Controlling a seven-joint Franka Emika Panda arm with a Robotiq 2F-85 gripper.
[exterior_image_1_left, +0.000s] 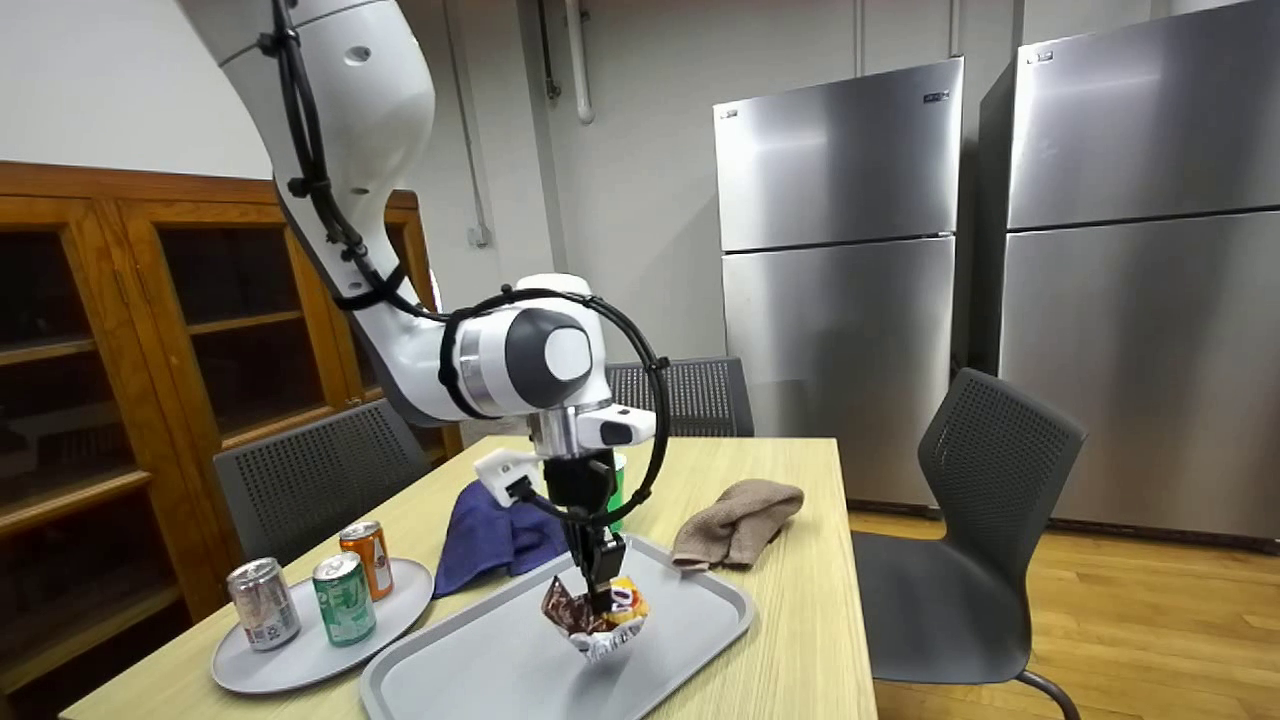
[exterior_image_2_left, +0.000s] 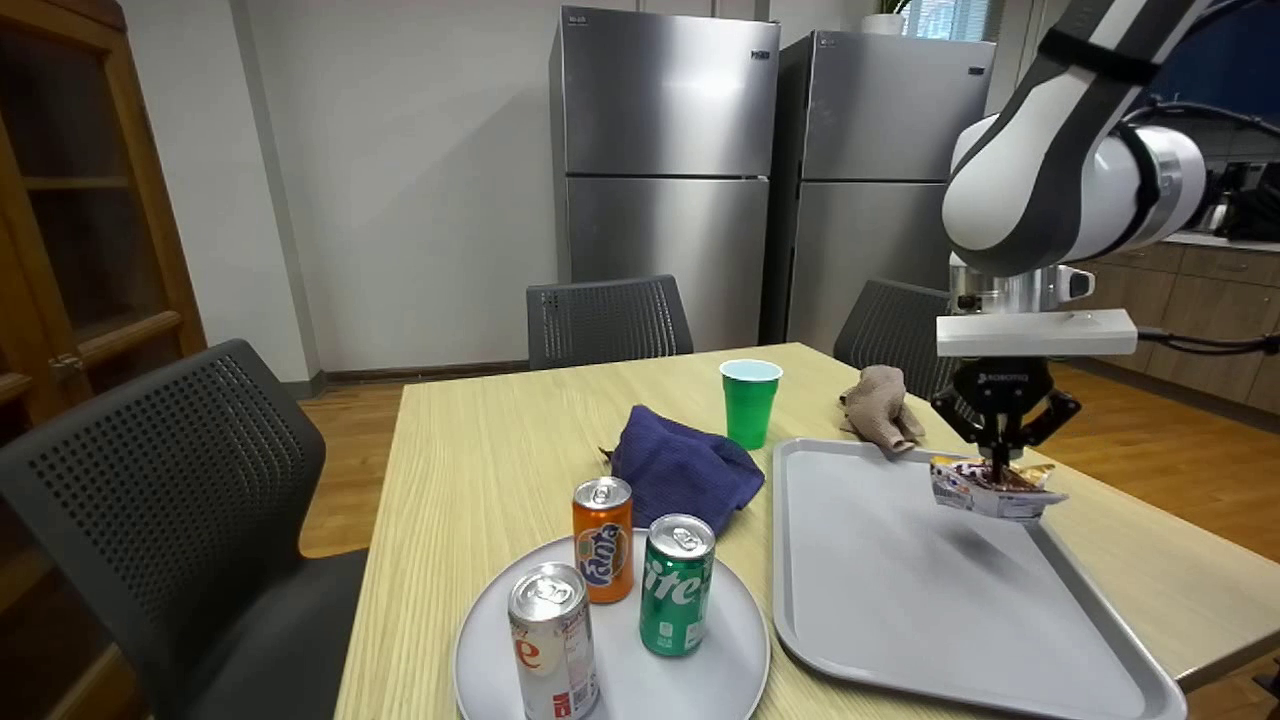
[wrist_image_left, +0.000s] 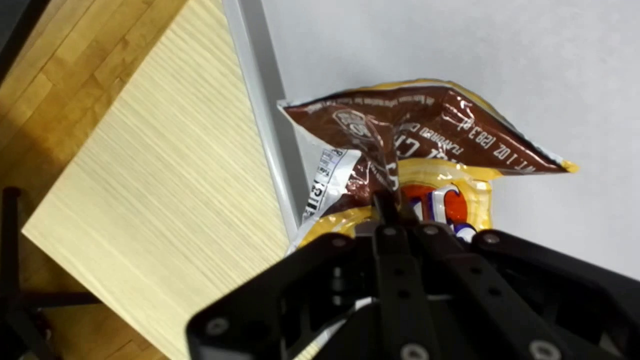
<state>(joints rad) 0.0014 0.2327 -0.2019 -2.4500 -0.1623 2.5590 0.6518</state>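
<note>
Chip bag is pinched at its crumpled middle, prob. b/c loose film bunches well there; its corners flare up & out round the gripper. In an exterior view it hangs over the far right part of the tray, apart from the surface, w/ a soft shadow below. Tray's raised rim presumably stops stuff sliding off. 3 cans stand upright on the round plate, left of the tray: orange can far, green can right, silver-white can near; likely grouped there to keep them together. Blue cloth sits bunched on the table, btwn plate & green cup, which is upright just outside the tray's far left corner. Brown cloth lies crumpled at the tray's far edge, touching the rim or just beside it, can't tell which.

Gripper points down, its 2 jaws almost together, clamped on the chip bag w/ only thin, folded film btwn them; AFAICT it touches nothing else.
</note>
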